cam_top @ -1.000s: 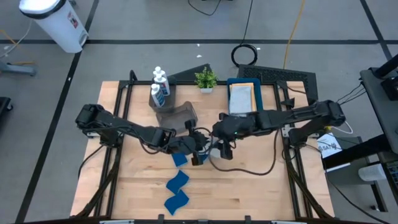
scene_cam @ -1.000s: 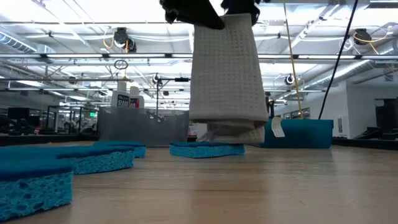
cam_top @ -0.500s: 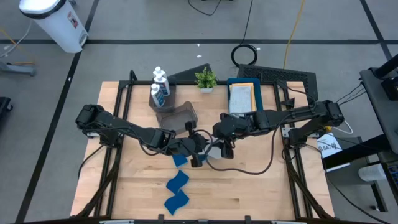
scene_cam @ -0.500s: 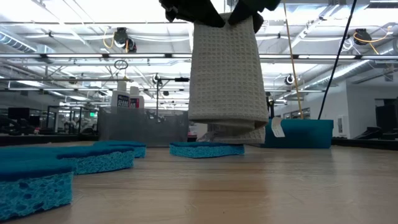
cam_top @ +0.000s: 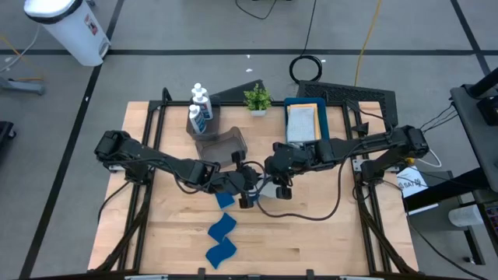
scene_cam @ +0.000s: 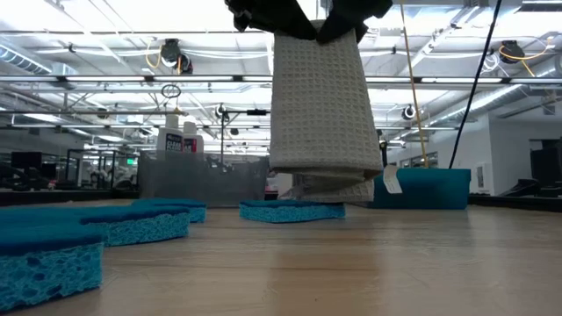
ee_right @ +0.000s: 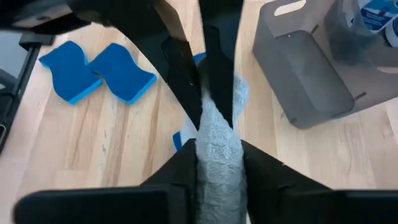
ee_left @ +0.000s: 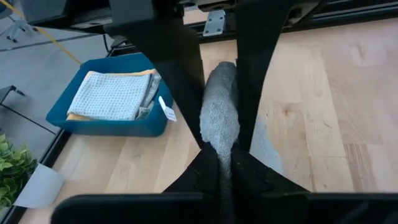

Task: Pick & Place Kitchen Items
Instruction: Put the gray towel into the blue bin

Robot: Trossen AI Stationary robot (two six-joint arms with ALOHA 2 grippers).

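Note:
A light grey waffle cloth [scene_cam: 320, 105] hangs folded over mid-table, held at its top by my left gripper, with my right gripper closing on it. My left gripper [scene_cam: 263, 13] comes from the left and is shut on it [ee_left: 219, 152]. My right gripper [scene_cam: 356, 10] comes from the right and is still closing on it. In the high view the two grippers meet [cam_top: 261, 187] above a blue sponge [cam_top: 226, 199]. Two more blue sponges [cam_top: 222, 229] lie nearer the front. White bottles [cam_top: 199, 109] stand at the far left. Another folded cloth lies in the blue tray [cam_top: 303, 120]. My left gripper pinches the cloth's top fold [ee_left: 219, 140] between its two fingers, slanting in from the table's left. The cloth hangs below, lifted clear of the table. My right gripper is closing its two fingers around the same top fold [ee_right: 214, 134], slanting in from the table's right, right beside the left gripper's fingers [ee_right: 180, 68]. The cloth hangs straight down in several layers, its lower end [scene_cam: 329, 184] above the table.
A grey caddy [cam_top: 222, 142] stands just behind the grippers, next to the bottles. A small potted plant [cam_top: 257, 99] stands at the far edge beside the blue tray [ee_left: 109, 124]. Bare wood lies to the front right.
My right gripper has moved down a little. The cloth hangs much as before.

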